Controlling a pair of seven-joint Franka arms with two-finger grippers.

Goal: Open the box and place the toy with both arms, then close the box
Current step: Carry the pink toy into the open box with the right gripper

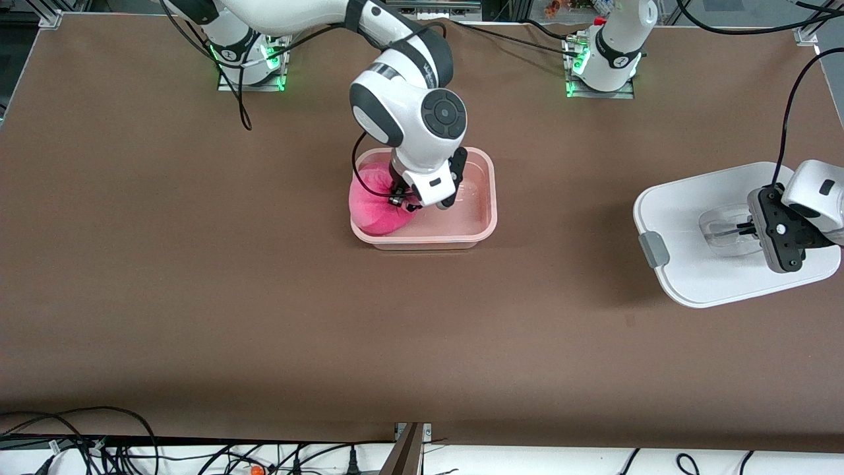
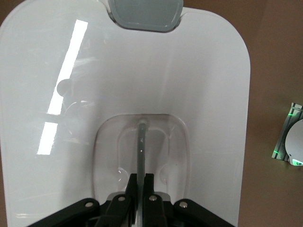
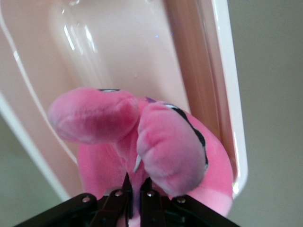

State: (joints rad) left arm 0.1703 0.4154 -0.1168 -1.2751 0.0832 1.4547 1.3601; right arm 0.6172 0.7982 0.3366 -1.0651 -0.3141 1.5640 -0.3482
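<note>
The pale pink box (image 1: 488, 218) stands open in the middle of the table. The pink toy (image 1: 371, 198) is above it, at the end toward the right arm. My right gripper (image 1: 403, 200) is above the box and shut on the toy. The right wrist view shows the fingers pinching the plush (image 3: 165, 146) over the box wall (image 3: 142, 52). The white lid (image 1: 686, 204) is at the left arm's end of the table. My left gripper (image 1: 745, 229) is shut on its clear handle (image 2: 141, 142). The lid (image 2: 199, 94) is held up off the table.
One grey clip (image 1: 653, 249) shows on the lid's edge toward the box, and it also shows in the left wrist view (image 2: 144, 12). The arm bases (image 1: 249, 59) stand at the table's back edge. Cables (image 1: 99, 442) lie past the table's front edge.
</note>
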